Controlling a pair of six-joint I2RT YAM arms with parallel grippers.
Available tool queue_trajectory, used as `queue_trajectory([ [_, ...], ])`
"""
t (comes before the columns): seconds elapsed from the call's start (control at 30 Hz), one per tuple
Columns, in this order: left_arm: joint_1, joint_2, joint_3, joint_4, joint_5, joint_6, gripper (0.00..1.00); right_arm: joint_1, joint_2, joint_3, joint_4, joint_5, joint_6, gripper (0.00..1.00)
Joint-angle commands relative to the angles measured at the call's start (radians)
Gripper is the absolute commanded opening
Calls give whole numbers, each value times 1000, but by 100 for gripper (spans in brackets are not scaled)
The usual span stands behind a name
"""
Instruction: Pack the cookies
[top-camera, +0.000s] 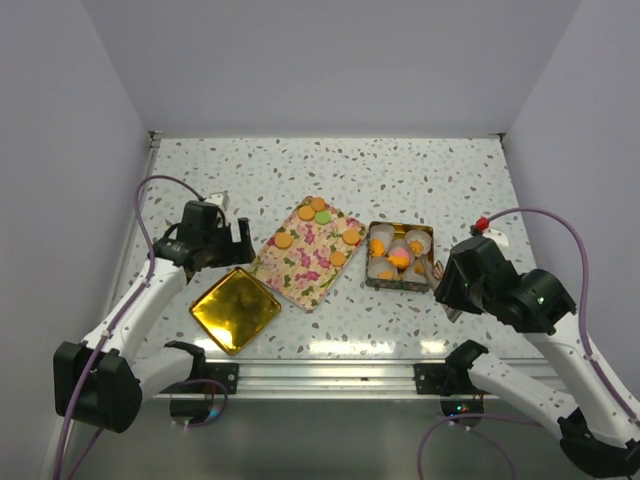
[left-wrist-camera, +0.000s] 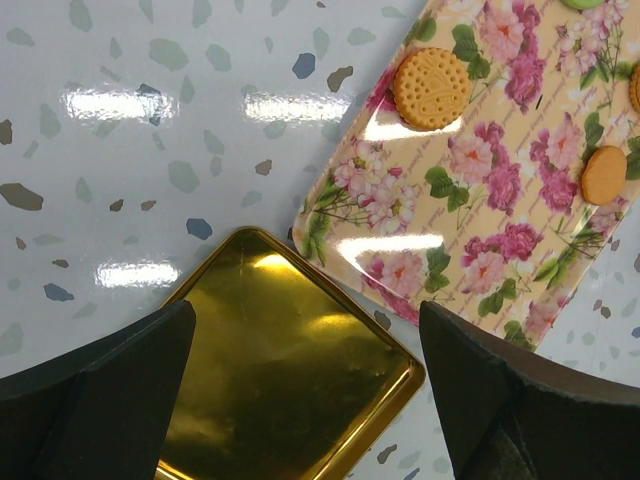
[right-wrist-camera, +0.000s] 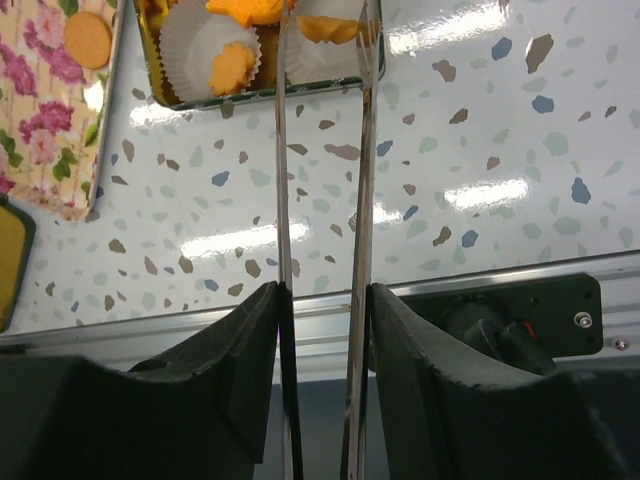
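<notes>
Orange cookies (top-camera: 284, 241) fill several paper cups (top-camera: 418, 240) in the tin (top-camera: 398, 285); about six wait on the floral tray (top-camera: 300, 275). Right hand (right-wrist-camera: 322, 310) clamps tongs (right-wrist-camera: 283, 150) near the tin; left hand (left-wrist-camera: 307, 330) gapes over the gold lid (left-wrist-camera: 250, 400)

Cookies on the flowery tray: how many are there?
6 cookies. Three at the far corner of the tray, one green; one by its left edge; two by its right edge. None seem hidden.

Robot lab test cell here, bare white walls (top-camera: 60, 100) boxing in the speckled tabletop (top-camera: 400, 170) beyond the left gripper (top-camera: 238, 238) and right gripper (top-camera: 447, 285), aluminium rail (top-camera: 330, 375) just behind them with arm bases (top-camera: 450, 378) bolted on, purple cables (top-camera: 560, 213) looping off both wrists
</notes>
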Motion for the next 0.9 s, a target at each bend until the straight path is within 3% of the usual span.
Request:
queue_trajectory([
  [0.0, -10, 7, 6, 20, 4, 22, 100, -5, 24, 14, -217, 78, 23, 46],
  [0.17, -13, 7, 5, 20, 1, 19, 100, -4, 84, 41, -215, 99, 28, 52],
  [0.47, -16, -4, 5, 22, -10, 13, 100, -7, 148, 211, -214, 179, 7, 51],
  [0.67, -19, -1, 3, 22, -5, 14, 100, -31, 354, 340, -174, 262, -39, 50],
  [0.87, -25, -10, 3, 20, -5, 14, 100, -146, 565, 541, -13, 175, -176, 49],
])
